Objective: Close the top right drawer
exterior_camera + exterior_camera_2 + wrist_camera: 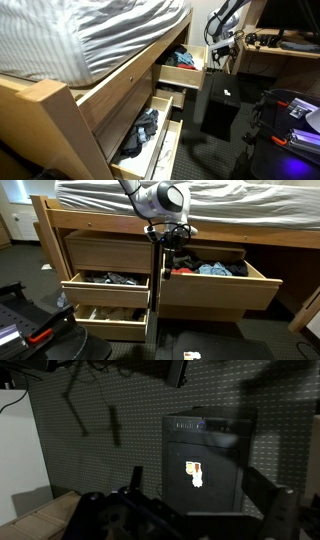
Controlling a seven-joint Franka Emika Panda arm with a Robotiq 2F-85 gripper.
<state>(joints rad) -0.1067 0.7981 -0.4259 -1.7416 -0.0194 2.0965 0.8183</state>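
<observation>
1. One drawer counts for me: the top right drawer (215, 290) (178, 76) stands pulled out of the bed frame in both exterior views, with blue and dark clothing heaped inside
2. My claw (165, 242) (218, 48) hangs at that drawer's left end, near the upright post (153, 290) between the two columns of drawers
3. The claw is released, though the wrist view is dark, and there it is only a black shape along the bottom edge
4. I cannot tell whether it touches the drawer or is just clear of it
5. Two drawers in the other column are also out: the middle left drawer (105, 290), holding dark clothes, and the bottom left drawer (100, 327) beneath it
6. A black box (222, 105) (205, 460) stands on the carpet in front of the bed, with a small pale sticker on its upper face
7. Above everything lies the striped mattress (230, 192) (100, 35)
</observation>
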